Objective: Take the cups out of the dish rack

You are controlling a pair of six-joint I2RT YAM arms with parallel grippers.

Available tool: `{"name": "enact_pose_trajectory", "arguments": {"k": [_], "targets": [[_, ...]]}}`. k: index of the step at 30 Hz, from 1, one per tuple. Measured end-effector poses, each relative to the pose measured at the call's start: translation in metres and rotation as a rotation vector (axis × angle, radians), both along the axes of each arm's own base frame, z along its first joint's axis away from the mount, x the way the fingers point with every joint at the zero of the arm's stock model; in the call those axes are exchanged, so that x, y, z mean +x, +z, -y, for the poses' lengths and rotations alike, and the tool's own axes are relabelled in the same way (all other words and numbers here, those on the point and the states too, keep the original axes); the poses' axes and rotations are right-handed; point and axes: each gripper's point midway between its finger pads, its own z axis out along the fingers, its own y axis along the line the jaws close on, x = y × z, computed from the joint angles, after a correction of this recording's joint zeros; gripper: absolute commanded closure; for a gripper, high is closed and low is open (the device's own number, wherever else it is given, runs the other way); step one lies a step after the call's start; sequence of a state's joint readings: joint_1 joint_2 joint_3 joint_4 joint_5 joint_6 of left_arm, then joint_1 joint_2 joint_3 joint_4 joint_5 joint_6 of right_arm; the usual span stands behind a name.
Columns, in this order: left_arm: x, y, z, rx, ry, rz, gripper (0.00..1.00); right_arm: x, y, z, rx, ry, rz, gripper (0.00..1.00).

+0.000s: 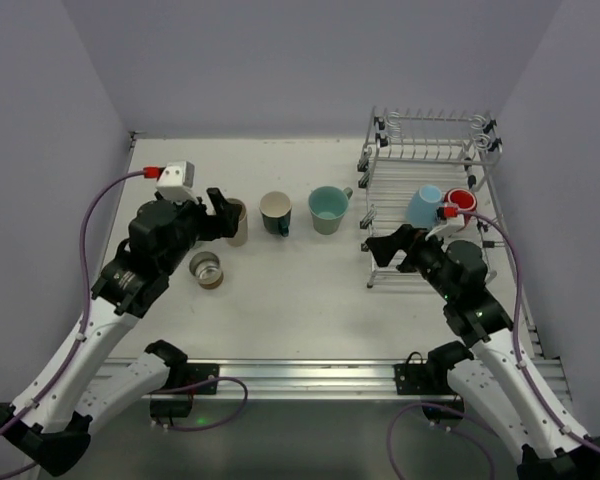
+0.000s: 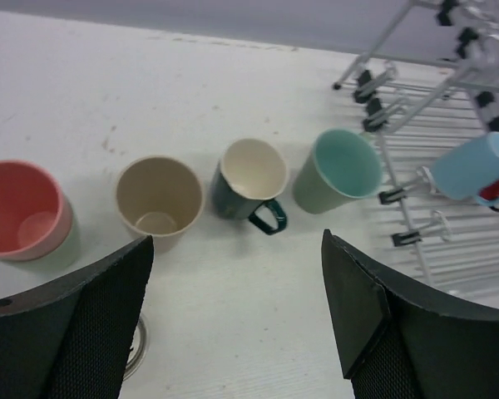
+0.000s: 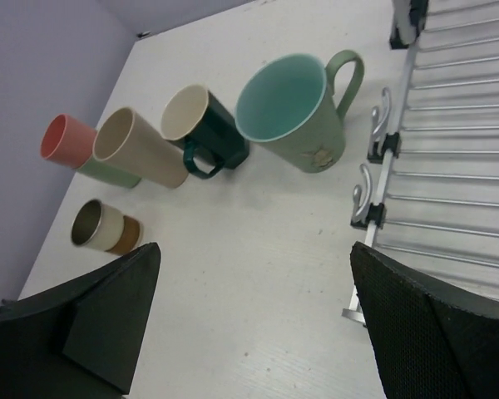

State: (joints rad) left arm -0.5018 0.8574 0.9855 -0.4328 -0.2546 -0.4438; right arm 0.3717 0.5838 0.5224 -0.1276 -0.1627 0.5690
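Observation:
The silver wire dish rack [image 1: 380, 165] stands at the back right. A light blue cup [image 1: 425, 205] and a red mug [image 1: 462, 203] lie in its lower tier. On the table stand a sage green mug [image 1: 327, 209], a dark teal mug [image 1: 276, 213] and a beige cup [image 1: 236, 222]. A pink cup [image 2: 21, 208] stands left of the beige one. A small tan-banded cup [image 1: 209, 269] stands upright. My left gripper [image 1: 220, 215] is open and empty by the beige cup. My right gripper [image 1: 385, 245] is open and empty at the rack's front left corner.
Grey walls close the table on three sides. The rack's hooks and black clips [image 3: 381, 145] stick out toward the sage mug [image 3: 295, 112]. Bare table [image 1: 300, 290] lies between the two arms. The rack's top tier [image 1: 432, 150] holds no cups that I can see.

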Motion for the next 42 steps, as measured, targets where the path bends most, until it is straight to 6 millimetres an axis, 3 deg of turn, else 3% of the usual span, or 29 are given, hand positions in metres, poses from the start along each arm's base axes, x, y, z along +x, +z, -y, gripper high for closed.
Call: {"name": "enact_pose_trajectory", "arguments": {"k": [4, 8, 11, 16, 21, 32, 42], "targets": [[-0.018, 0.022, 0.023, -0.067, -0.173, 0.082, 0.14, 0.017, 0.021, 0.023, -0.072, -0.131, 0.036, 0.01], [-0.038, 0.010, 0.041, -0.072, -0.327, 0.098, 0.13, 0.043, 0.037, 0.060, -0.182, -0.326, 0.069, 0.01], [-0.054, -0.002, 0.049, -0.071, -0.429, 0.111, 0.13, 0.063, 0.037, 0.096, -0.260, -0.473, 0.045, 0.01], [-0.070, -0.011, 0.057, -0.064, -0.530, 0.156, 0.13, 0.091, 0.011, 0.136, -0.356, -0.614, -0.041, 0.01], [-0.076, -0.011, 0.062, -0.055, -0.582, 0.181, 0.13, 0.122, -0.016, 0.144, -0.432, -0.626, -0.067, 0.01], [-0.088, -0.010, 0.068, -0.048, -0.636, 0.212, 0.12, 0.164, -0.038, 0.154, -0.540, -0.606, -0.075, 0.01], [-0.089, -0.010, 0.069, -0.048, -0.641, 0.210, 0.12, 0.181, -0.070, 0.151, -0.588, -0.550, -0.148, 0.05]]}}
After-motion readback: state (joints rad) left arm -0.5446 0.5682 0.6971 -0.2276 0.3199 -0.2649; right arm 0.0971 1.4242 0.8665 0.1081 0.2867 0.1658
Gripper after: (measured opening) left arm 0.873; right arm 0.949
